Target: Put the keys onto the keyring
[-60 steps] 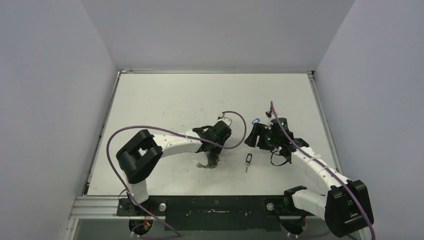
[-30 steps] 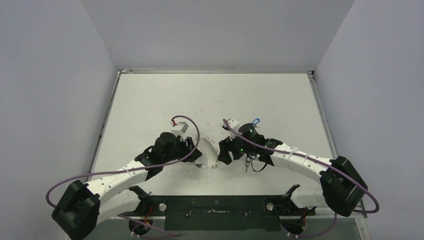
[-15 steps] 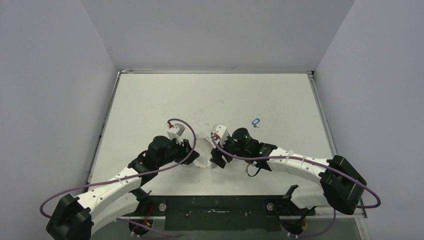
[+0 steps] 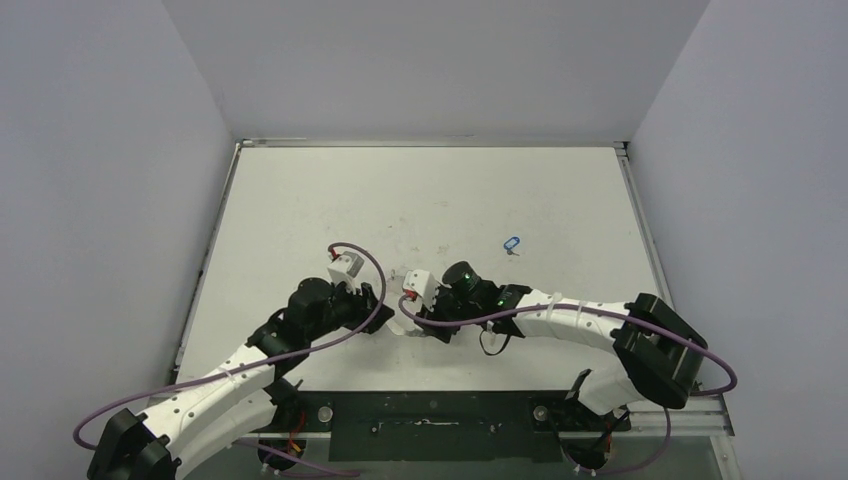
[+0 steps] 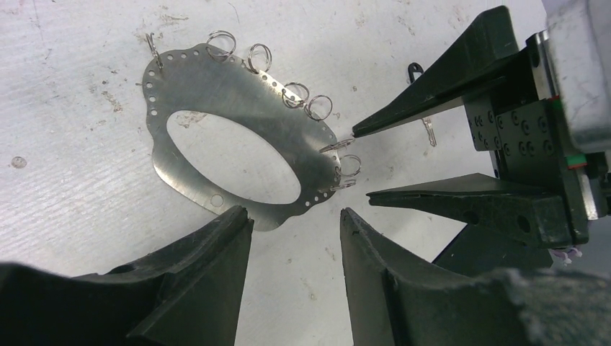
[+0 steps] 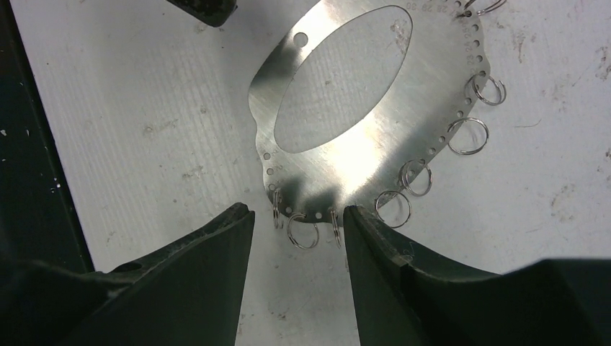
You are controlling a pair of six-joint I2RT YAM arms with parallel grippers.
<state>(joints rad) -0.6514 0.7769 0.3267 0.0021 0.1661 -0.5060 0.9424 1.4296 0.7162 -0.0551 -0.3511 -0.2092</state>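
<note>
Left wrist view: left gripper (image 5: 292, 216) bottom centre, jaws parted, gripping nothing. Keyring (image 5: 238, 94) flat on table (image 5: 72, 180), mid-frame. Right gripper (image 5: 360, 164) at right, parted astride its rim. Dark-headed key (image 5: 429, 131) beyond. Blue key (image 4: 511, 243) well apart, right of centre in top view.

keyring (image 6: 382, 155): flat on tabletop (image 6: 130, 130), oval hole toward upper left.
wire loops (image 6: 468, 135): strung along lower and right rim.
right claw (image 6: 297, 216): jaws parted, flanking three loops at the near rim; contact not discernible.
</note>
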